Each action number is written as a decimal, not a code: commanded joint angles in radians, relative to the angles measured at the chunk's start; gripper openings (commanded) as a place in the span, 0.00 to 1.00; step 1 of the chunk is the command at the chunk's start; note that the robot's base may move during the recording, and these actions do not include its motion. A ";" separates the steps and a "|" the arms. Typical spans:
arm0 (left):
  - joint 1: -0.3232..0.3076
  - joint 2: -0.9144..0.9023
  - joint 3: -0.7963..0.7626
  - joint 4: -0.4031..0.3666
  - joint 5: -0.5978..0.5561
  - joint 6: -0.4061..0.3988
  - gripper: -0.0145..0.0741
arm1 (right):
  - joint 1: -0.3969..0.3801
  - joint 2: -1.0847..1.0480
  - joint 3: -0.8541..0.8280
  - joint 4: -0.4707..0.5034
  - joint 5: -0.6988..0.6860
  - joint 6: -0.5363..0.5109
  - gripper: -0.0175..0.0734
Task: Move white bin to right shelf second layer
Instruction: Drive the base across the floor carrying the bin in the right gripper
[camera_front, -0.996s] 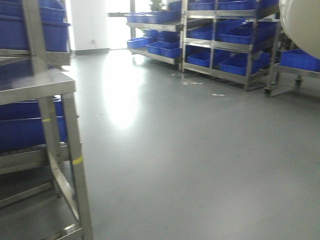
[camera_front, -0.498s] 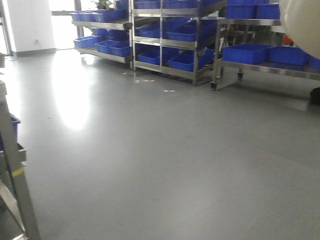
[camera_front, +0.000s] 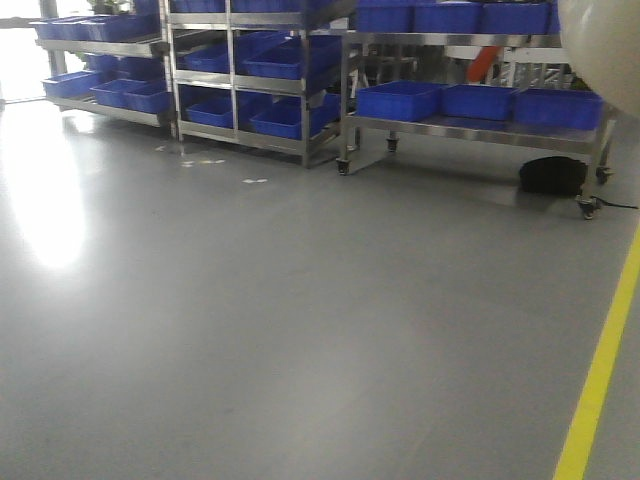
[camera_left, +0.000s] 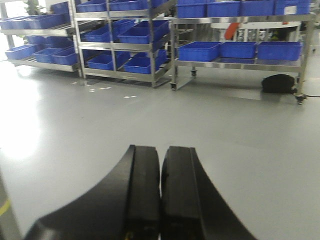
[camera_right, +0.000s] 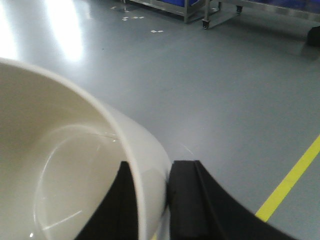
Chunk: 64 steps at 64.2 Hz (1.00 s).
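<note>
Pinching the rim wall of the smooth cream-white plastic bin (camera_right: 75, 165) between its black fingers (camera_right: 187, 200), the right gripper (camera_right: 156, 200) held the tub aloft above grey floor (camera_front: 300, 300); the left gripper (camera_left: 160, 190) was clamped shut on nothing; stainless-steel racks (camera_front: 303, 110) of blue plastic crates (camera_front: 400, 100) stood well apart across the room; held by one side only, the tub looked liable to swing or slip free if the base jolted or turned sharply.

No readable text, label, brand, number or sign anywhere in any of the three views
</note>
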 joint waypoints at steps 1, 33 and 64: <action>-0.004 -0.014 0.037 -0.005 -0.084 -0.004 0.26 | -0.005 0.000 -0.031 -0.010 -0.100 0.000 0.25; -0.004 -0.014 0.037 -0.005 -0.084 -0.004 0.26 | -0.005 0.000 -0.031 -0.010 -0.100 0.000 0.25; -0.004 -0.014 0.037 -0.005 -0.084 -0.004 0.26 | -0.005 0.000 -0.031 -0.010 -0.100 0.000 0.25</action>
